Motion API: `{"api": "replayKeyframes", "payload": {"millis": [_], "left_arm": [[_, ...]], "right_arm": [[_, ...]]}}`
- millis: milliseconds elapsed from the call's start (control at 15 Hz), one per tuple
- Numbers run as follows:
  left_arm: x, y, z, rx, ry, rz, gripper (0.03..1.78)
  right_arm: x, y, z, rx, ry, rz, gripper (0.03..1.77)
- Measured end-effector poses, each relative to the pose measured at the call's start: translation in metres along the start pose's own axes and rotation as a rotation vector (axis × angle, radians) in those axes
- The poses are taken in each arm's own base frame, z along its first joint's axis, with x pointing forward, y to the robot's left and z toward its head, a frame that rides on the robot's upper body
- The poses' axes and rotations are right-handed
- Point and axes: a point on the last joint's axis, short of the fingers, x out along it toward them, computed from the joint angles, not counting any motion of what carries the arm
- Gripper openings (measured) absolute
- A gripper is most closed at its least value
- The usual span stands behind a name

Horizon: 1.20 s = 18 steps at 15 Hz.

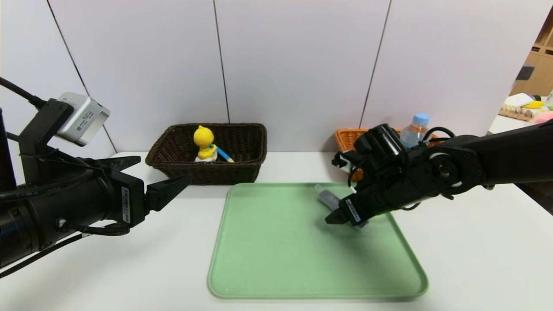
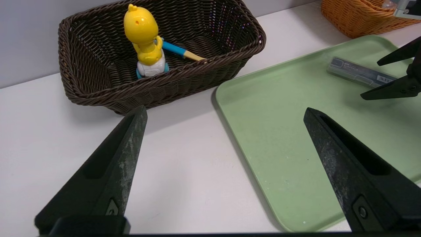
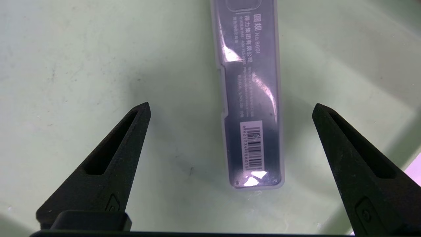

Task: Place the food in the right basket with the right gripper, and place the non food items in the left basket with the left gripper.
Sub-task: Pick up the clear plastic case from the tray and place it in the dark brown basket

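The yellow duck toy (image 1: 204, 144) (image 2: 144, 36) and the blue-handled spoon (image 1: 224, 154) (image 2: 179, 51) lie in the dark brown left basket (image 1: 216, 175) (image 2: 184, 70). The clear bottle (image 1: 415, 129) stands in the orange right basket (image 1: 348, 138) (image 2: 355, 16). A flat grey case (image 1: 329, 198) (image 2: 358, 72) (image 3: 251, 82) rests on the green tray (image 1: 281, 250) (image 2: 296, 131) (image 3: 82, 65). My right gripper (image 1: 345, 216) (image 2: 370, 80) (image 3: 231, 104) hovers open just over the case's near end, fingers on either side, not touching. My left gripper (image 1: 164, 168) (image 2: 225, 110) is open and empty above the table, in front of the left basket.
White wall panels stand right behind both baskets. Bare white table lies around the tray on the left, front and right. A side table with assorted objects (image 1: 527, 108) sits at the far right.
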Motion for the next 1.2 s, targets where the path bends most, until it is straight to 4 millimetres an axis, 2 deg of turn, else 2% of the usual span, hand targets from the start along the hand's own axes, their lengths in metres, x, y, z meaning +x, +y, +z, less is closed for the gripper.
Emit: {"api": "replayKeyframes", "payload": {"millis": [1200], "left_arm": [[-0.001, 0.000, 0.001, 0.000, -0.005, 0.000, 1.69]], "right_arm": [[0.015, 0.007, 0.001, -0.041, 0.001, -0.036, 1.70]]}}
